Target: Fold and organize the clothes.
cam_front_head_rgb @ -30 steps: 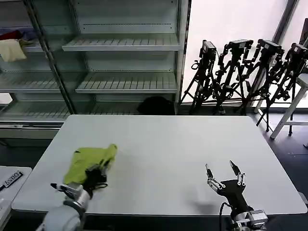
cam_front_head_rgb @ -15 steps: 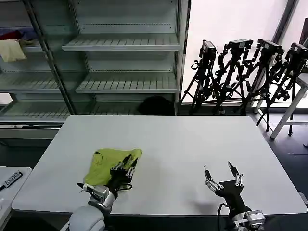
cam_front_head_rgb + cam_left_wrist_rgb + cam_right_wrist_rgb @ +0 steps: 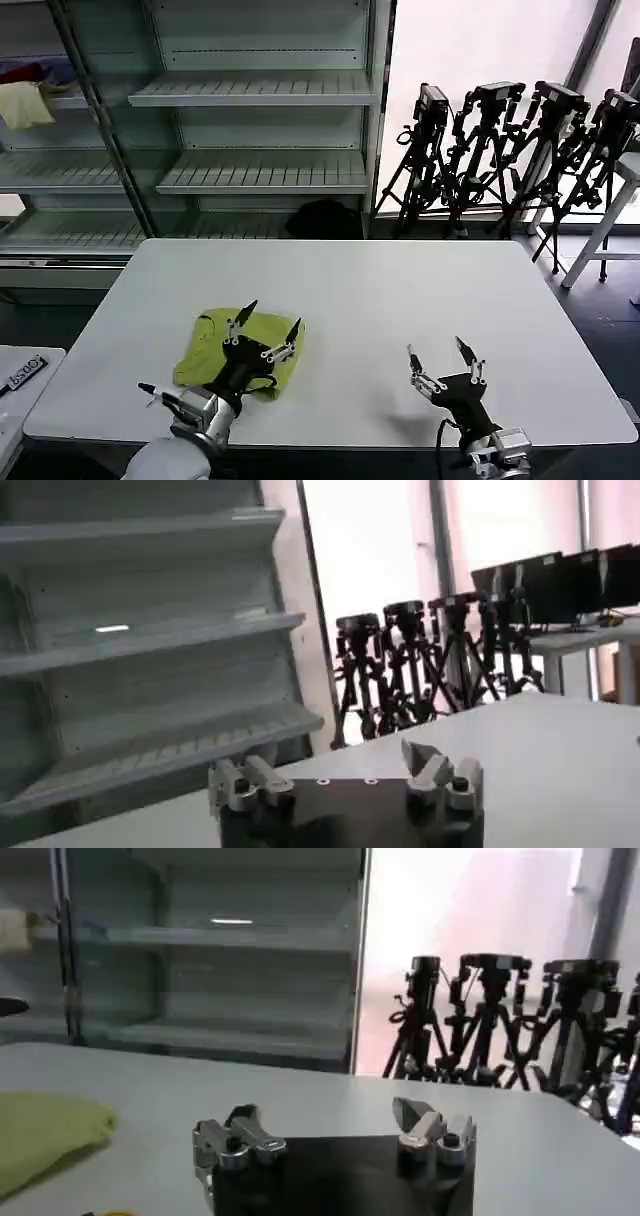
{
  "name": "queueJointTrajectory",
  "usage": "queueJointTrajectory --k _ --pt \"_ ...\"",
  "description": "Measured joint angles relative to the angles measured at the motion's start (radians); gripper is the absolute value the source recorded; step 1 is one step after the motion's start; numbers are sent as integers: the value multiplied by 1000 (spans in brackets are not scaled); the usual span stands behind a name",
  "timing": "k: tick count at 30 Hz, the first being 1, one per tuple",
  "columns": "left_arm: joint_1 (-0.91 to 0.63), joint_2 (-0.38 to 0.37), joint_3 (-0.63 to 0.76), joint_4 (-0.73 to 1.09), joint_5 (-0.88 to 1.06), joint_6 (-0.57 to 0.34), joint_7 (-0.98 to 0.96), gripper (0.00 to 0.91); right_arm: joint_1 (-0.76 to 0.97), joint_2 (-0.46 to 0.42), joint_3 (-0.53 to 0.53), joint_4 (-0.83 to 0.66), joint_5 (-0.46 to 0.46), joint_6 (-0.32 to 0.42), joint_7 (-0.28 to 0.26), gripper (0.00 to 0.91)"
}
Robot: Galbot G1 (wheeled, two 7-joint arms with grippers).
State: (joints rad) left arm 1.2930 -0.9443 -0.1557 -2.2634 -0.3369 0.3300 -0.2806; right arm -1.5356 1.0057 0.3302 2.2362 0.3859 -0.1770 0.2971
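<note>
T-shirt (image 3: 222,347) lies folded under the spread left pincer (image 3: 268,326); right pincer (image 3: 441,361) spread.

The head view looks forward and down from above the tabletop (image 3: 400,290), taking in both arms, the shelves (image 3: 260,100) and the tripods (image 3: 520,150) behind. Each wrist view sits low, close behind its own tool, looking level across the tabletop toward the shelves and tripods. The right wrist and head views share the T-shirt (image 3: 40,1133).
</note>
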Motion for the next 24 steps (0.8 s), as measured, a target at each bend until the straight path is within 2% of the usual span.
queueJointTrajectory --k 10,16,24 --pt "181 -37 -204 -80 24 30 10 907 293 114 -230 -152 111 -131 -64 907" --pt "236 -73 -273 -104 42 34 14 907 447 191 -368 -249 170 -187 -63 907" --pt "270 -99 -310 -109 58 37 20 907 532 244 -445 -316 249 -239 -61 907"
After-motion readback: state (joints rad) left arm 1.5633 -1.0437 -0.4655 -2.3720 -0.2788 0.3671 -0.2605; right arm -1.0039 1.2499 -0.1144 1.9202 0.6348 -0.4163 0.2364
